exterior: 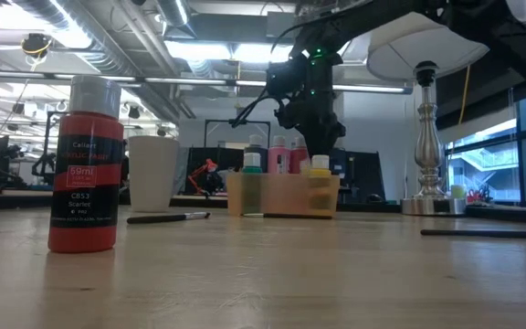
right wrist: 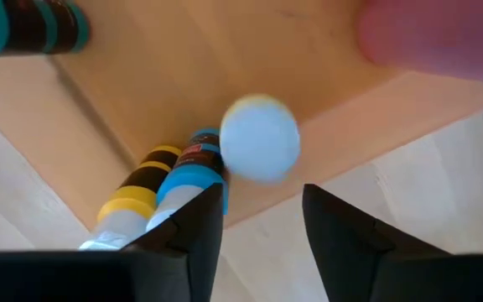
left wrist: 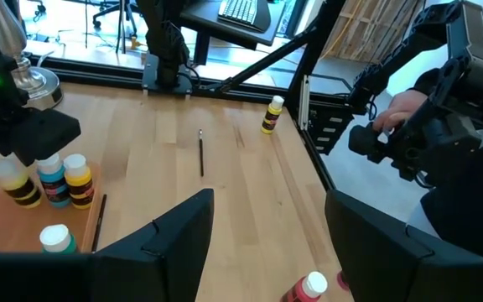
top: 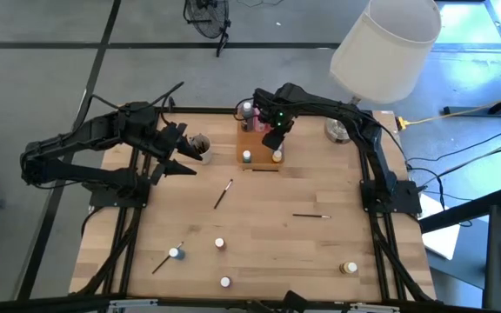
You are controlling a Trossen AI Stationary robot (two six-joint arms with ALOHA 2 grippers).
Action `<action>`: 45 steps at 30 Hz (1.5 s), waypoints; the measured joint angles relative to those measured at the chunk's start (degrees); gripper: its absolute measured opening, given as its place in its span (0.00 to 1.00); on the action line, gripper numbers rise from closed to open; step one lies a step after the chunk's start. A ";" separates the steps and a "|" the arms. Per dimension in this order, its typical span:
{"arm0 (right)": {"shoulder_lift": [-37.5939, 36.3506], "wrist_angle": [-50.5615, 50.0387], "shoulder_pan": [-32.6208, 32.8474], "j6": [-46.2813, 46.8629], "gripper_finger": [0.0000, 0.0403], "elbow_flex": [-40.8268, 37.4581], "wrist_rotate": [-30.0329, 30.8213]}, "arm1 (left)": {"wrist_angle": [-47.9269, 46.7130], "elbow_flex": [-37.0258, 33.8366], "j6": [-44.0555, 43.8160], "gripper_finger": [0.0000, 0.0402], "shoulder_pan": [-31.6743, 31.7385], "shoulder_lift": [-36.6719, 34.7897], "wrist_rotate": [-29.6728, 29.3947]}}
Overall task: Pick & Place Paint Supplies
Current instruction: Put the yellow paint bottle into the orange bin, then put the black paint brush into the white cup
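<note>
Right gripper [top: 274,136] poised over translucent orange tray [top: 255,149] at twelve o'clock, fingers apart above white-capped yellow paint pot [right wrist: 259,138], left gripper [top: 183,158] idle at ten o'clock, fingers apart, tray contents partly hidden.

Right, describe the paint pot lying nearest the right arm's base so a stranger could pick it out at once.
Start at the wooden table seen from above and go to its near right corner, beside the right arm's frame. There stands a small yellow paint pot with a white cap and a dark band. The other loose pots sit well to its left and none of them is yellow.
</note>
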 joint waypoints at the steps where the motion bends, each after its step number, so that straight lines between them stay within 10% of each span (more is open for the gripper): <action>1: 0.00 0.00 0.00 -0.02 0.42 0.00 -0.26 | 0.02 0.00 0.00 0.56 -0.01 0.00 -0.02; 33: -0.04 -2.69 1.92 0.63 0.41 0.27 3.28 | -0.01 0.00 1.55 0.56 0.00 0.00 -0.02; 45: -0.15 -5.44 1.92 0.63 0.41 11.14 3.26 | -0.54 0.00 0.62 0.56 -0.01 0.00 0.15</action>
